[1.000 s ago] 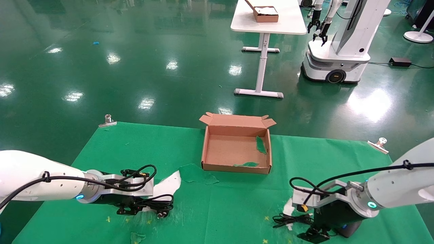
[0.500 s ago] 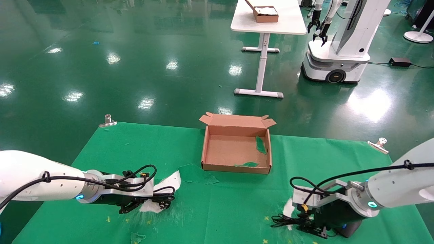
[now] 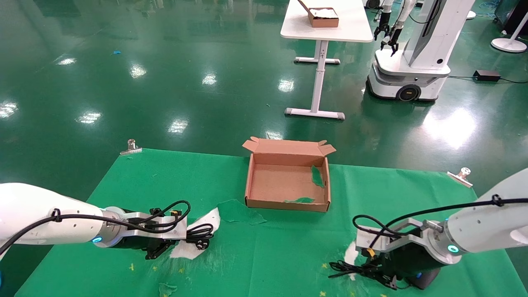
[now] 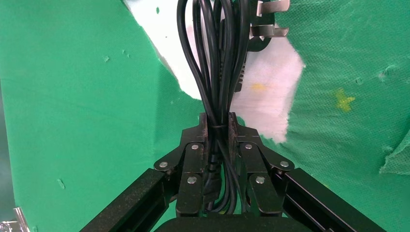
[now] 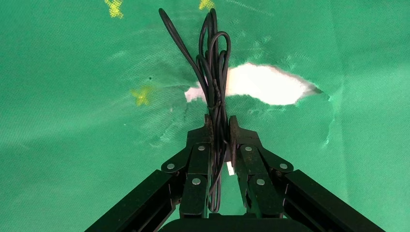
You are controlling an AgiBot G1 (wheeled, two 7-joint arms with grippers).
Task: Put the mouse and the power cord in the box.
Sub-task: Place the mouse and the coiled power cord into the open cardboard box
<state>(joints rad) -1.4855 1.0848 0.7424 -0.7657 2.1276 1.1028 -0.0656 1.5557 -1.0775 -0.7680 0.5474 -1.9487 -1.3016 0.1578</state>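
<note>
Power cord point(image 3: 200, 236) comes first as we read from the left: its thick black loops lie on a white patch point(image 3: 197, 235) of the green surface point(image 3: 288, 247), left of and nearer to us than the box point(image 3: 287, 181). We see the left gripper point(image 4: 218, 126) with jaws closed on that bundle. The box stands open at the middle of the surface with nothing inside but green scraps point(image 3: 317, 176) stuck to its wall. Right of the box and nearer to us, the right gripper point(image 5: 221, 128) has its jaws clamped on the thin cable point(image 5: 212, 72) of the mouse point(image 3: 424, 278), whose dark body peeks from under that wrist.
</note>
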